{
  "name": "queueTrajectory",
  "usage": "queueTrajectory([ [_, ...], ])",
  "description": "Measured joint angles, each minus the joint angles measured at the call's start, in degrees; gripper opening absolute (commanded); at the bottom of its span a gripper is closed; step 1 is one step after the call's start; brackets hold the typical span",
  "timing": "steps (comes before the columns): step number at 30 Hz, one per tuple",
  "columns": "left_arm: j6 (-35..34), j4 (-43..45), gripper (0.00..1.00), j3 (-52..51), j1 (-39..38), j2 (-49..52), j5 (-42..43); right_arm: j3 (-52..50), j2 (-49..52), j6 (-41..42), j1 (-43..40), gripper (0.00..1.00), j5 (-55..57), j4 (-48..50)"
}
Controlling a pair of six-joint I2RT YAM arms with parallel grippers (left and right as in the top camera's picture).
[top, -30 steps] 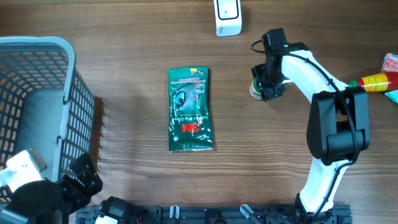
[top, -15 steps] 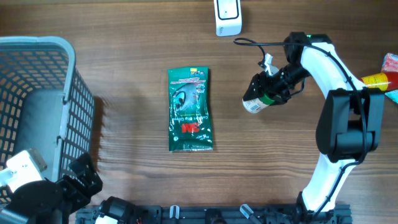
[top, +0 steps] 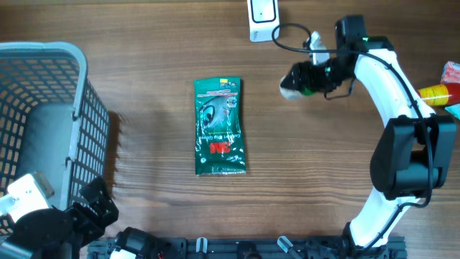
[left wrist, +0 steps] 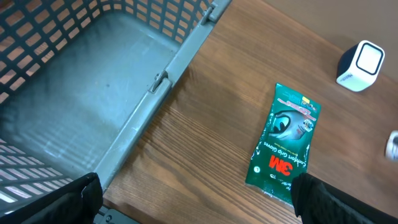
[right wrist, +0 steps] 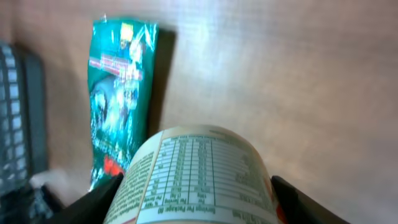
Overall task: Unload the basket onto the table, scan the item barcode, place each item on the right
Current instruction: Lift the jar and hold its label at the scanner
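Note:
My right gripper point(top: 310, 78) is shut on the item, a small bottle point(top: 293, 81) with a white label and a green band. It is held on its side above the table, just below and right of the white scanner point(top: 263, 19). In the right wrist view the bottle's label point(right wrist: 202, 174), with a printed nutrition table, fills the space between the fingers point(right wrist: 99, 200); no barcode shows there. A green 3M packet point(top: 220, 127) lies flat mid-table. My left gripper point(left wrist: 199, 205) is open and empty at the near left, beside the basket.
A grey mesh basket point(top: 79, 108) stands at the left edge. At the far right lie a yellow-and-red bottle point(top: 435, 93), a red-and-white pack point(top: 452, 72) and a teal item point(top: 455, 109). The right arm's cable point(top: 287, 36) loops near the scanner.
The right arm lifted the bottle off the table, tipped it on its side and carried it up toward the scanner. The left arm has not moved.

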Motion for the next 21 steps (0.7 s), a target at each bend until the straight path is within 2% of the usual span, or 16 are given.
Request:
queueTrajectory([
  [7,0.00,-0.07,1.00,0.00,0.00,0.00,0.02,0.07,0.00,1.75,0.52,0.70,2.27,28.44],
  [13,0.00,-0.04,1.00,0.00,0.00,0.00,0.02,0.02,0.26,0.46,6.95,0.66,15.82,49.94],
  [18,0.00,-0.07,1.00,0.00,0.00,0.00,0.02,0.55,6.34,0.04,11.52,0.73,25.64,70.73],
  [21,0.00,-0.04,1.00,0.00,0.00,0.00,0.00,0.96,12.24,0.13,11.17,0.73,28.13,77.20],
])
